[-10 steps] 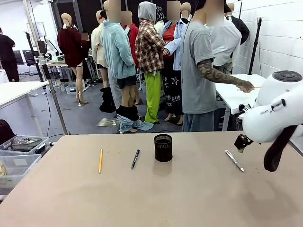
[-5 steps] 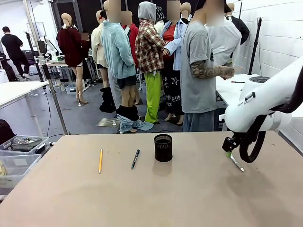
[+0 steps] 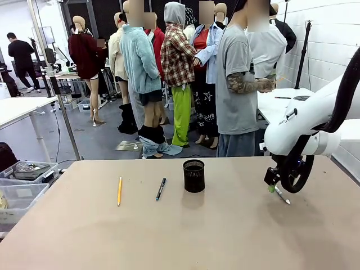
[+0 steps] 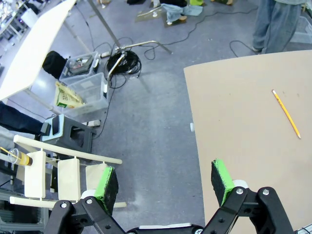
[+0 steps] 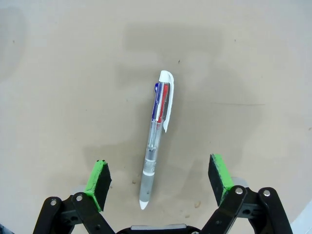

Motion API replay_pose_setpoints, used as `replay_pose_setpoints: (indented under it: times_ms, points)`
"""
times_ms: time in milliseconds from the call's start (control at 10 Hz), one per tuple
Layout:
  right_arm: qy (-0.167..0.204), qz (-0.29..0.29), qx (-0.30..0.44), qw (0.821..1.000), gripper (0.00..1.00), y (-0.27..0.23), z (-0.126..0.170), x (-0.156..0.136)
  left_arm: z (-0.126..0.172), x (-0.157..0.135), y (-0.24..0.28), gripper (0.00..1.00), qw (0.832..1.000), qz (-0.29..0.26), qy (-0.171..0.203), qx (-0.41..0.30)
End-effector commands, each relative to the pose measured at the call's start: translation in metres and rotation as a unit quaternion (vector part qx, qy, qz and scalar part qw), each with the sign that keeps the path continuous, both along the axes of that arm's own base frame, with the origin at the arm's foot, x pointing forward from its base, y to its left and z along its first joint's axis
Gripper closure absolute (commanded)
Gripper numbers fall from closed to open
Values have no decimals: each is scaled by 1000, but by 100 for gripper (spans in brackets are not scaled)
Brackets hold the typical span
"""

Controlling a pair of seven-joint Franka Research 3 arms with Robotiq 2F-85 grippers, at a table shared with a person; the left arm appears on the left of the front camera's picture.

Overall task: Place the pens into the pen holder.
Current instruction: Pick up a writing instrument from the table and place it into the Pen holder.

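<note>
One whitish pen (image 5: 157, 141) lying flat, centred within right claw (image 5: 158, 176), jaws wide open

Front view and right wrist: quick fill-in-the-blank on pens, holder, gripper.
The right gripper hangs over the whitish pen with its jaws ____.
In the front view the yellow pencil lies ____ of the black-and-blue pen.
The pen holder stands ____ on the table.
Missing: open; left; upright.

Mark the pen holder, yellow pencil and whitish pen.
pen holder (image 3: 194, 176), front view, mesh side wall.
yellow pencil (image 3: 119, 191), front view, mid-shaft.
whitish pen (image 5: 155, 140), right wrist view, clear barrel.
</note>
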State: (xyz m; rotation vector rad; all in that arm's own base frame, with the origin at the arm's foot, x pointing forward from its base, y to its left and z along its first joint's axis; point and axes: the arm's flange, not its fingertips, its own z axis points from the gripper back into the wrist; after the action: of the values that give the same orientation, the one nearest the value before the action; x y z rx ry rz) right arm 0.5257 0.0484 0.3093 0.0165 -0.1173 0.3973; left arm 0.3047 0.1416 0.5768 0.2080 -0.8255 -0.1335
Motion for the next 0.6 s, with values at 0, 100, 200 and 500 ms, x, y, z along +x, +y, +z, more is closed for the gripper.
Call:
replay_pose_setpoints:
  times_ms: [0,100,200,500]
  points:
    - [18,10,13,1000,0,0,-5,10,1,1,0,0,1000,2,-3,3]
    - [24,15,8,1000,0,2,-10,11,1,1,0,0,1000,2,-3,3]
    - [26,17,10,999,0,3,-15,12,1,1,0,0,1000,2,-3,3]
    - [26,21,4,999,27,2,-16,13,1,1,0,0,1000,2,-3,3]
